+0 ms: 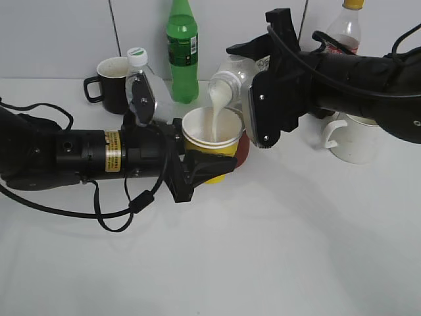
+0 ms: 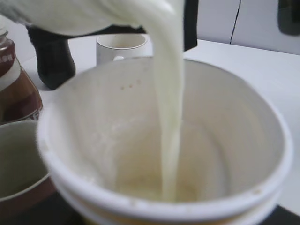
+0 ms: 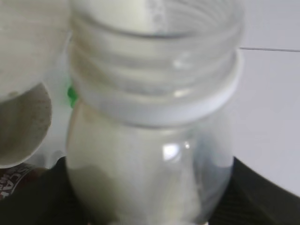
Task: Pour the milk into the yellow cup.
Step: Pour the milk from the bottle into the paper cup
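Note:
My left gripper [image 1: 209, 168] is shut on the yellow cup [image 1: 212, 139] and holds it raised above the table. The cup's white inside fills the left wrist view [image 2: 117, 140]. My right gripper [image 1: 253, 108] is shut on the milk bottle [image 1: 231, 78], tipped with its mouth down over the cup. A stream of milk [image 1: 215, 122] runs from the mouth into the cup; it also shows in the left wrist view [image 2: 171, 122]. In the right wrist view the bottle [image 3: 150, 140] fills the frame, open neck at the top, my fingers dark at its sides.
A dark red mug [image 1: 242, 153] sits right behind the cup. A dark mug [image 1: 112, 84], a clear water bottle [image 1: 145, 79] and a green bottle [image 1: 182, 49] stand behind the left arm. A white mug [image 1: 352, 138] and a brown coffee bottle [image 1: 345, 29] stand at right.

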Action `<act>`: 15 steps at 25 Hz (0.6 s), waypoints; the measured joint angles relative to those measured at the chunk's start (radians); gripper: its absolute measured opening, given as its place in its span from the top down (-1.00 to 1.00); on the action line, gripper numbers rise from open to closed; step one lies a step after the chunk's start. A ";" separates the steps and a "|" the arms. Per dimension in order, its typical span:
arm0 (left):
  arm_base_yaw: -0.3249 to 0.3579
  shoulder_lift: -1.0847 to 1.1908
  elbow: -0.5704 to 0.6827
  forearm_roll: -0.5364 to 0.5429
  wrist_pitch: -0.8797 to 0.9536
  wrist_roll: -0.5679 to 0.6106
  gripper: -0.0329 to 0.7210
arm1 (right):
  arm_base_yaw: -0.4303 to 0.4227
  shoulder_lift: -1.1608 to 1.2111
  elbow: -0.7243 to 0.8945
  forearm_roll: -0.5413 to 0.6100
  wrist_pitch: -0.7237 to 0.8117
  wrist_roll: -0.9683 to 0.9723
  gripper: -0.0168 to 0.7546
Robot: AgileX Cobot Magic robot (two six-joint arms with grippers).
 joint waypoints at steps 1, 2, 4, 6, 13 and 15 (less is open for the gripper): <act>0.000 0.000 0.000 0.000 0.001 0.000 -0.19 | 0.000 0.000 0.000 0.000 0.000 0.000 -0.21; 0.000 0.000 0.000 0.000 0.001 0.000 -0.19 | 0.000 0.000 0.000 0.000 0.000 -0.001 -0.21; 0.000 0.000 0.000 0.000 0.002 0.000 -0.18 | 0.000 0.000 0.000 0.001 0.000 -0.001 -0.21; 0.000 0.000 0.000 0.000 0.002 0.000 -0.18 | 0.000 0.000 0.000 0.001 0.000 -0.001 -0.21; 0.000 0.000 0.000 0.001 0.005 0.001 -0.18 | 0.000 0.000 0.000 0.001 0.000 0.054 -0.21; 0.000 0.000 0.000 0.000 0.005 0.001 -0.18 | 0.000 0.000 0.000 0.001 0.000 0.098 -0.21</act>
